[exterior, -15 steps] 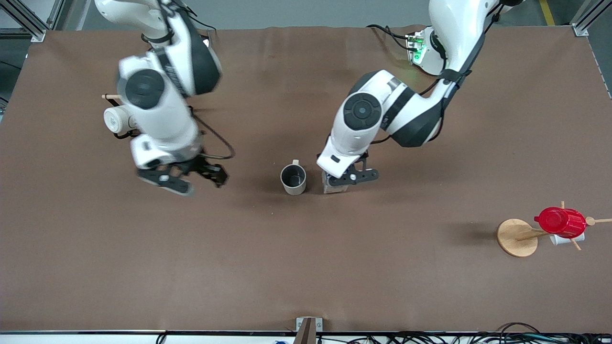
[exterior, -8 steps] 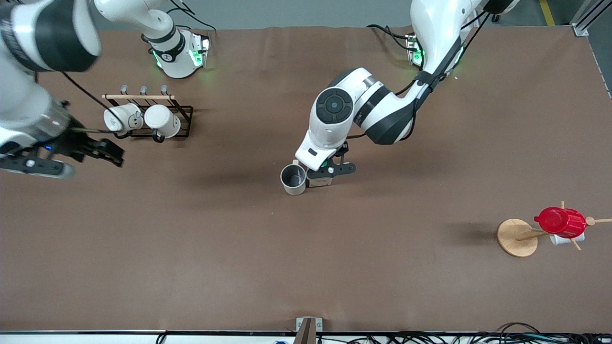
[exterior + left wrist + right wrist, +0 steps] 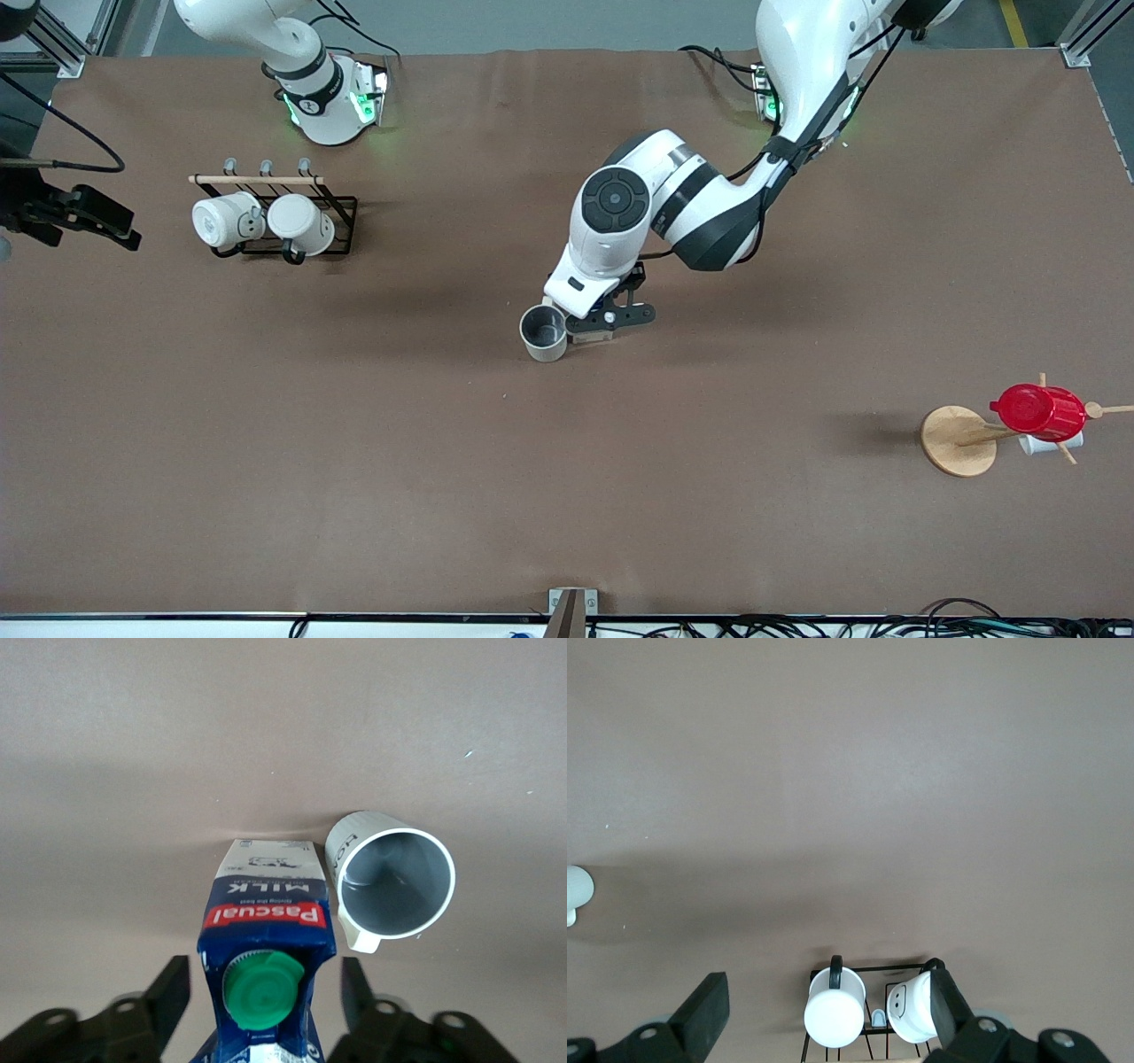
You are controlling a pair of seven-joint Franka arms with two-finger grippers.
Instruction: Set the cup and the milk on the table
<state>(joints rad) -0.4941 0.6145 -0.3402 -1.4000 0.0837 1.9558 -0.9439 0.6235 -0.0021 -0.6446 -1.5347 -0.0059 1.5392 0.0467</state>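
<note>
The cup (image 3: 543, 332), cream-white with a dark grey inside, stands upright mid-table (image 3: 567, 496). It also shows in the left wrist view (image 3: 394, 881). The milk (image 3: 266, 921), blue and white with a green cap, stands upright right beside the cup, toward the left arm's end. In the front view only a sliver of the milk (image 3: 591, 337) shows under the hand. My left gripper (image 3: 611, 317) is low over the milk; in its wrist view the left gripper (image 3: 264, 964) is open, one finger on each side with small gaps. My right gripper (image 3: 111, 221) is open and empty at the right arm's end of the table, also seen in its wrist view (image 3: 826, 988).
A black wire rack (image 3: 341, 206) with two white mugs stands near the right arm's base, also in the right wrist view (image 3: 868, 973). A wooden mug tree (image 3: 957, 440) carrying a red cup (image 3: 1038, 410) stands toward the left arm's end, nearer the front camera.
My left gripper moved the milk up beside the cup and now has small gaps around it. My right arm swung away from mid-table to its own end, uncovering the rack.
</note>
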